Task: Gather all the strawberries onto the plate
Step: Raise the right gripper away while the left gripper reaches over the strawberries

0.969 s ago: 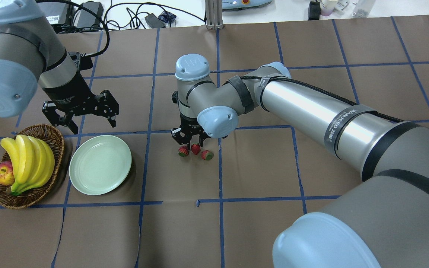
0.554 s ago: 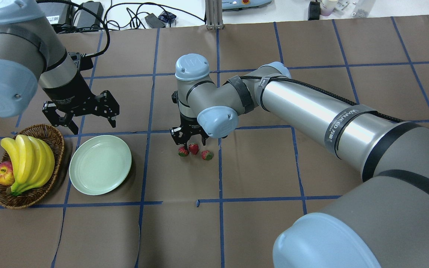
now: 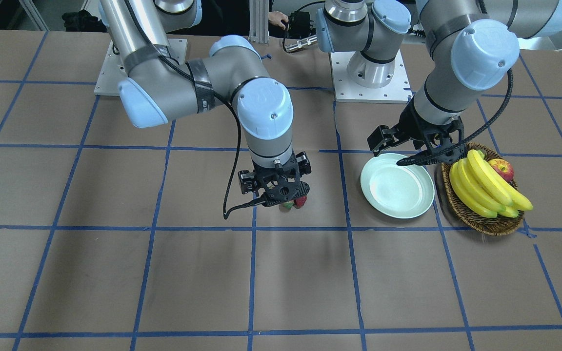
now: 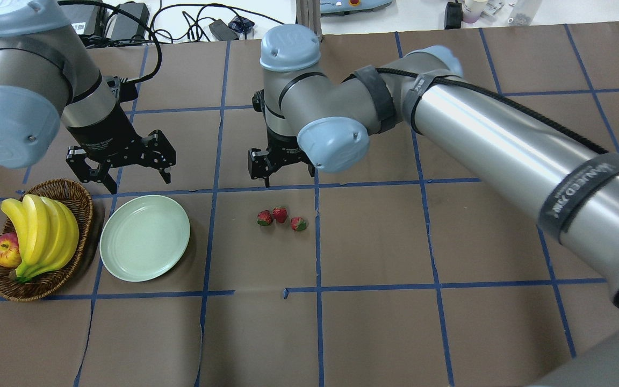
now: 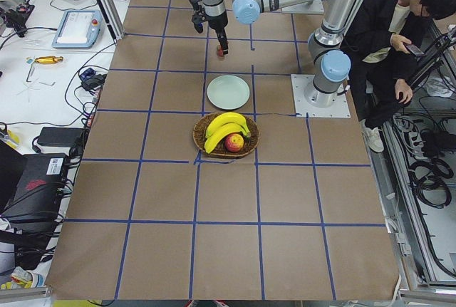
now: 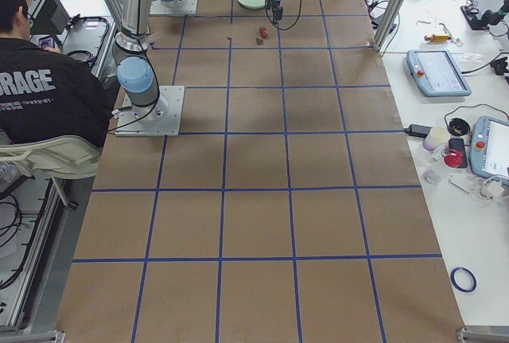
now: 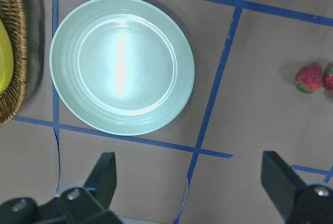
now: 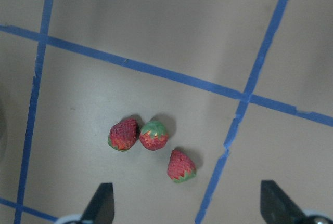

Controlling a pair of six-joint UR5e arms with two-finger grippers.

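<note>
overhead exterior — wicker basket (image 4: 87, 210) beside plate (image 4: 144, 238), strawberries (image 4: 280, 214) well apart

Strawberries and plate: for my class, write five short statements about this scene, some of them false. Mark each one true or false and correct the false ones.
1. All three strawberries lie on the table. True.
2. The plate holds one strawberry. False: the plate is empty.
3. The right gripper is shut on a strawberry. False: it is open, holds nothing and hangs above the strawberries.
4. The basket holds bananas and an apple. True.
5. The left gripper is open. True.
</note>
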